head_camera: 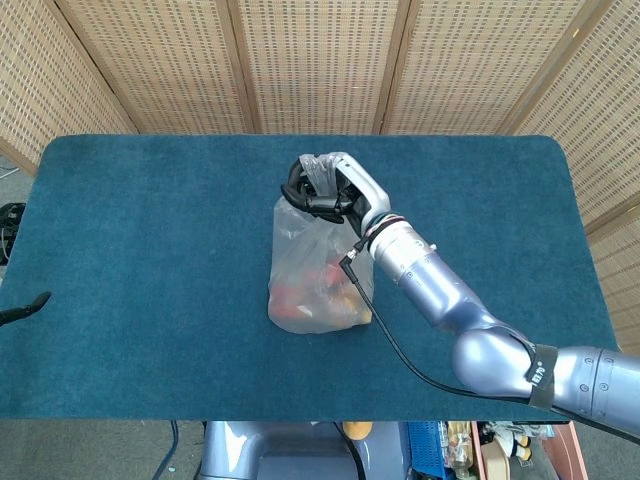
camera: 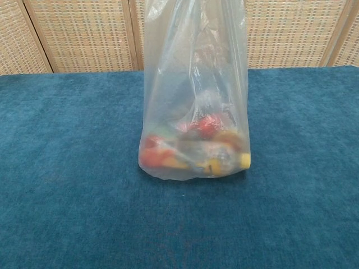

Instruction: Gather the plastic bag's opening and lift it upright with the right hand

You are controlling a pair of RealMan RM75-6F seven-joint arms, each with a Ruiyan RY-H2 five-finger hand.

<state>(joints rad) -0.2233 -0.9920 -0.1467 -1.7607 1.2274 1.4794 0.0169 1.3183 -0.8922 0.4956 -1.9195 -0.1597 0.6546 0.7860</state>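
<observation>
A clear plastic bag [head_camera: 312, 260] [camera: 193, 89] stands stretched upright on the blue table [head_camera: 150, 220], with red and yellow packets at its bottom. My right hand [head_camera: 325, 187] grips the bunched opening [head_camera: 318, 170] from the side, fingers wrapped around the gathered plastic. In the chest view the bag's top runs out of the frame and the right hand is hidden. Only a dark tip of my left hand [head_camera: 25, 305] shows at the far left edge of the head view, a finger reaching in over the table's left edge.
The blue cloth [camera: 67, 168] covers the whole table. Woven wicker screens [head_camera: 320, 60] stand behind the far edge. A black cable [head_camera: 400, 350] trails along my right forearm [head_camera: 440, 300] above the table's near right part.
</observation>
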